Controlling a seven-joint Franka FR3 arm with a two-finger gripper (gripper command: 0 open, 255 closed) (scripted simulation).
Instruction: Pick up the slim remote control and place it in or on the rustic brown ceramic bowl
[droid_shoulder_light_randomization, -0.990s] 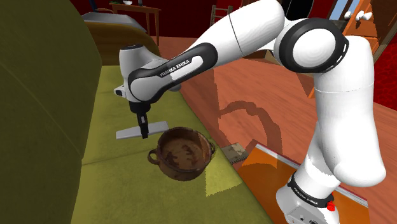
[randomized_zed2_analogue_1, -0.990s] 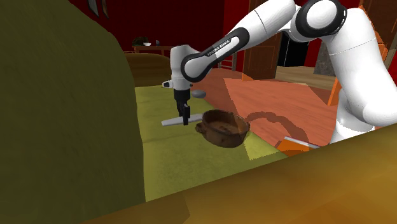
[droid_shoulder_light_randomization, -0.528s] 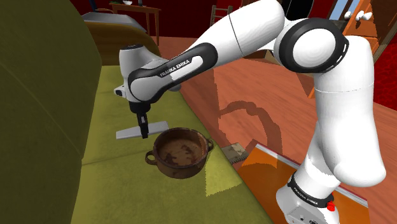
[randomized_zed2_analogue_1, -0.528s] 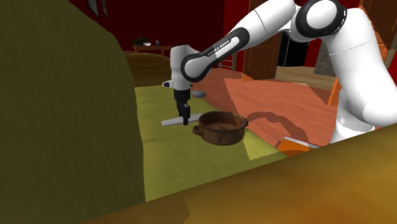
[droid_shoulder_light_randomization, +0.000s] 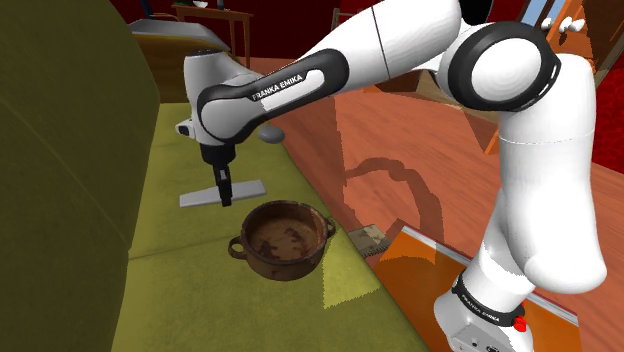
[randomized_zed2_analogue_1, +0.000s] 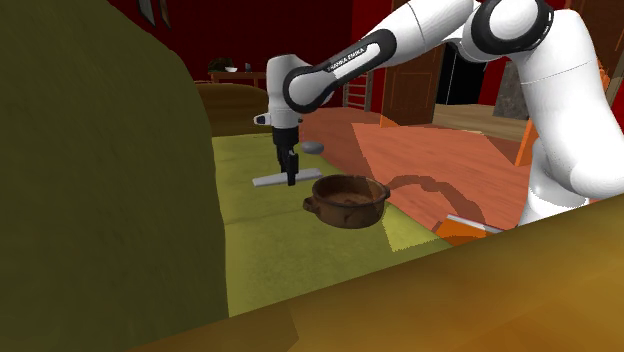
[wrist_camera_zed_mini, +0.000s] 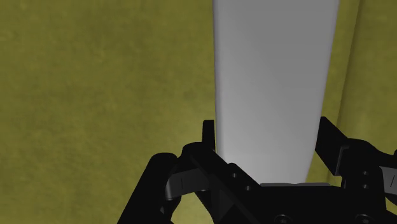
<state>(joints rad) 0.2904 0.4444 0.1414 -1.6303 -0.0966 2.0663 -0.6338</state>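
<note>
We have our gripper clamped on the grey remote; carrying it to the near brown bowl and releasing remain

Arm outstretched, gripper pointing down, clamped

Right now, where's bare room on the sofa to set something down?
Free: seat cushion between backrest and bowl, and the stretch beyond the remote toward the grey lump. Crowded: gripper, shut on the remote, right beside the bowl.
</note>
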